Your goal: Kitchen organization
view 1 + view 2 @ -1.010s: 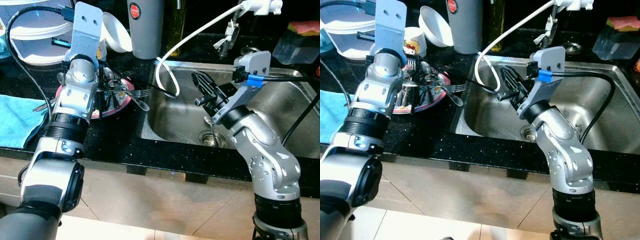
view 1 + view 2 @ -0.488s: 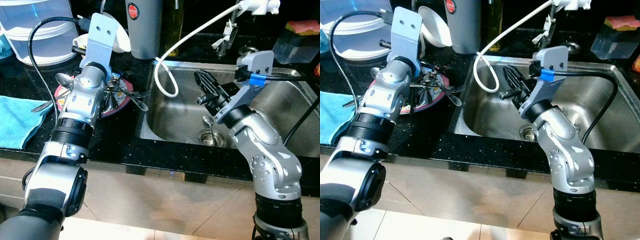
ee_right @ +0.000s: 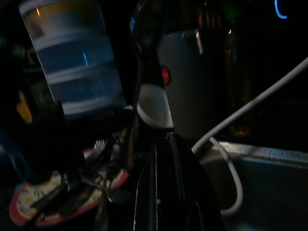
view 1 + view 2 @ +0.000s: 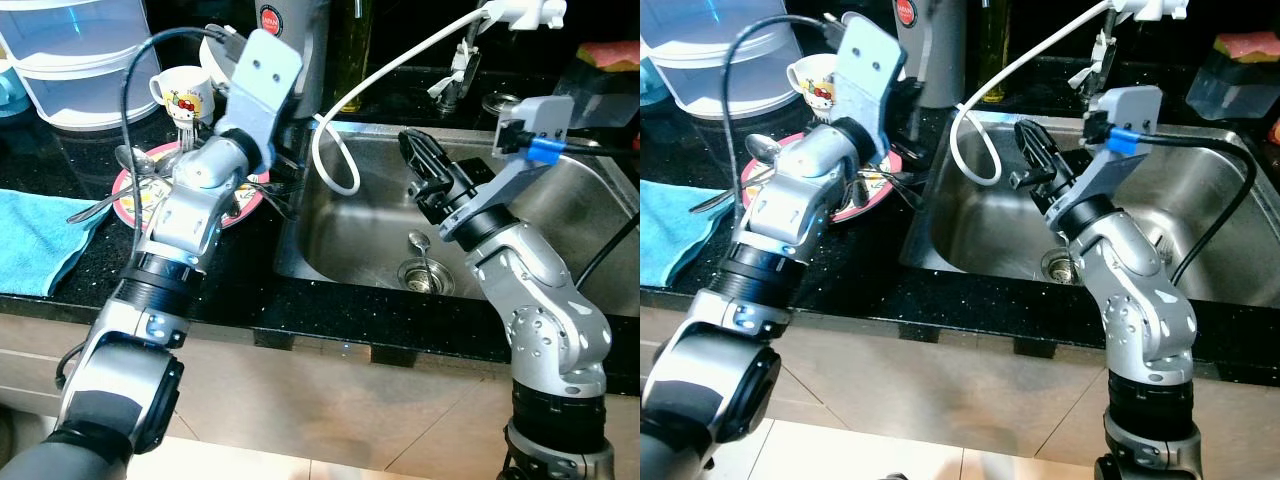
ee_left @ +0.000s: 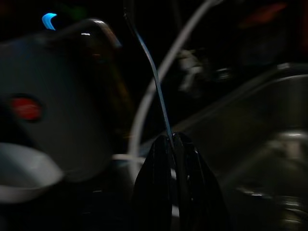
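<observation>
Polished black stone desk (image 4: 230, 285) beside a stainless-steel sink (image 4: 580, 215). A round pink-rimmed plate (image 4: 131, 196) on the desk carries a loose heap of metal cutlery (image 4: 262, 188). 1 steel spoon (image 4: 418, 243) lies by the sink drain. Left pincer (image 5: 173, 144), near the sink's edge, is clenched on a thin metal utensil handle (image 5: 153, 72). Right pincer (image 4: 420, 160), over the basin, is closed and empty.

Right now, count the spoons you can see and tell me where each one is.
2 clearly: one spoon on the pink plate's left edge, one spoon in the sink by the drain. Others may hide among the plate's cutlery.
</observation>
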Robot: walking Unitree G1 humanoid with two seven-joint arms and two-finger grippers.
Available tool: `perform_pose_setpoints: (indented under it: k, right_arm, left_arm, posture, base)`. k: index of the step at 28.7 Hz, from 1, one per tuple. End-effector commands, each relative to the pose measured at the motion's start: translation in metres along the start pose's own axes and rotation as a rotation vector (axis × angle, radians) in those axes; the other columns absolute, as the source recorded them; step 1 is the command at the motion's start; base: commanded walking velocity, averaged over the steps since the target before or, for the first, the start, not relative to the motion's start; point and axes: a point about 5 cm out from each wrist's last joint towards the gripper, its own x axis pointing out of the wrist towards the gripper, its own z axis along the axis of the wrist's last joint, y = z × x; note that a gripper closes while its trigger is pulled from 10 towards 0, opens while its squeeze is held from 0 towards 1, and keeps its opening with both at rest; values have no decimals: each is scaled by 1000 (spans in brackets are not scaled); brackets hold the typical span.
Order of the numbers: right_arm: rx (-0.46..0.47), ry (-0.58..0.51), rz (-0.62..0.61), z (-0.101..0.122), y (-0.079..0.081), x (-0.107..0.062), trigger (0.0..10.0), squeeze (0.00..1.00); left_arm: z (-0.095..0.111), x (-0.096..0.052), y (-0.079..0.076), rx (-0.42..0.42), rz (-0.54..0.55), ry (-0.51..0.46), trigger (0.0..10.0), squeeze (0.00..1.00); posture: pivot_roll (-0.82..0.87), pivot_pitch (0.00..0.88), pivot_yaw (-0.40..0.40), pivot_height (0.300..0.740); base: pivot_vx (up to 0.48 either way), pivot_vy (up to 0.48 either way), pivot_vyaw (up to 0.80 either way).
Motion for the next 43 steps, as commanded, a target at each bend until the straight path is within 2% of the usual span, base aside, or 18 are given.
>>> perform_pose_setpoints:
  k: [1, 3, 6, 9, 10, 12, 13, 14, 15, 16, 25, 26, 27, 43]
  right_arm:
    - [22, -23, 20, 6, 2, 0, 10000, 0]
    - [29, -27, 8, 8, -1, -2, 10000, 0]
    - [31, -27, 4, 8, -2, -2, 10000, 0]
    - [83, -54, -9, 10, -2, -3, 10000, 0]
    - [83, -54, -9, 10, -2, -3, 10000, 0]
    - [103, -38, -20, 7, -4, -4, 10000, 0]
    - [105, -33, -17, 7, -4, -5, 10000, 0]
    - [106, -31, -12, 6, -3, -5, 10000, 259]
    - [108, -28, -10, 6, -3, -4, 10000, 561]
    - [109, -24, -9, 6, -3, -4, 10000, 1000]
    - [120, -19, 6, 6, -1, -3, 10000, 1000]
    - [123, -22, 4, 7, -1, -3, 10000, 267]
    - [126, -23, 2, 7, -1, -3, 10000, 0]
    - [158, -19, 13, 7, 0, -4, 10000, 0]
  left_arm:
    - [-1, -1, -6, -39, -48, -6, 10000, 0]
    - [2, 0, -14, -106, -146, -34, 10000, 0]
    - [3, 0, -16, -132, -181, -47, 10000, 0]
    - [10, 0, -27, -240, -275, -81, 10000, 0]
    - [10, 0, -27, -240, -275, -81, 10000, 0]
    - [14, -7, -43, -324, -417, -109, 10000, 0]
    - [14, -9, -46, -330, -436, -108, 10000, 0]
    - [13, -10, -47, -327, -444, -108, 10000, 0]
    - [13, -11, -47, -333, -450, -107, 10000, 0]
    - [12, -12, -48, -338, -462, -106, 10000, 0]
    - [9, -15, -49, -354, -480, -85, 10000, 0]
    - [9, -16, -50, -359, -481, -82, 10000, 0]
    - [9, -16, -50, -361, -484, -81, 10000, 0]
    - [6, -21, -55, -351, -528, -47, 10000, 0]
  posture:
    - [39, 108, 55, 740]
    - [32, 106, 54, 740]
    - [32, 106, 54, 740]
    - [15, 97, 60, 740]
    - [15, 97, 60, 740]
    - [12, 91, 56, 740]
    - [12, 91, 56, 740]
    - [11, 90, 56, 740]
    - [11, 90, 56, 740]
    - [11, 89, 54, 740]
    - [10, 85, 53, 740]
    - [10, 85, 53, 740]
    - [10, 85, 53, 740]
    - [14, 97, 51, 740]
  base:
    - [0, 0, 0]
    - [0, 0, 0]
    - [0, 0, 0]
    - [0, 0, 0]
    - [0, 0, 0]
    - [0, 0, 0]
    - [0, 0, 0]
    - [0, 0, 0]
    - [0, 0, 0]
    - [0, 0, 0]
    - [0, 0, 0]
    - [0, 0, 0]
    - [0, 0, 0]
    - [0, 0, 0]
